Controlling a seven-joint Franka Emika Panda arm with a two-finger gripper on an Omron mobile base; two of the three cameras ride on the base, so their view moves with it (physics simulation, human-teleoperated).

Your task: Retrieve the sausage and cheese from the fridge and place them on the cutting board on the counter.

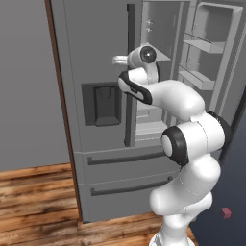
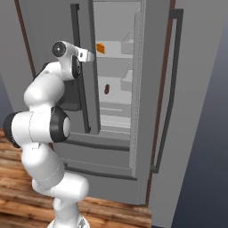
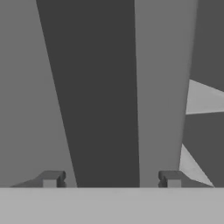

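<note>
light: even, soft, dim | shadows: faint | glare: none | focus: sharp, rendered, slightly pixelated

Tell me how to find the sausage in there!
Look at the big grey fridge with its right door swung open. Inside, on a middle pale shelf, sits the sausage, one shelf below the orange cheese. It is the small, dark reddish-brown one with rounded ends, while the cheese is an orange wedge.

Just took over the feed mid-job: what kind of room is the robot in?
A kitchen, most likely: a tall grey French-door fridge with one door open, the cheese and the sausage on its shelves, and wood plank flooring beneath.
</note>
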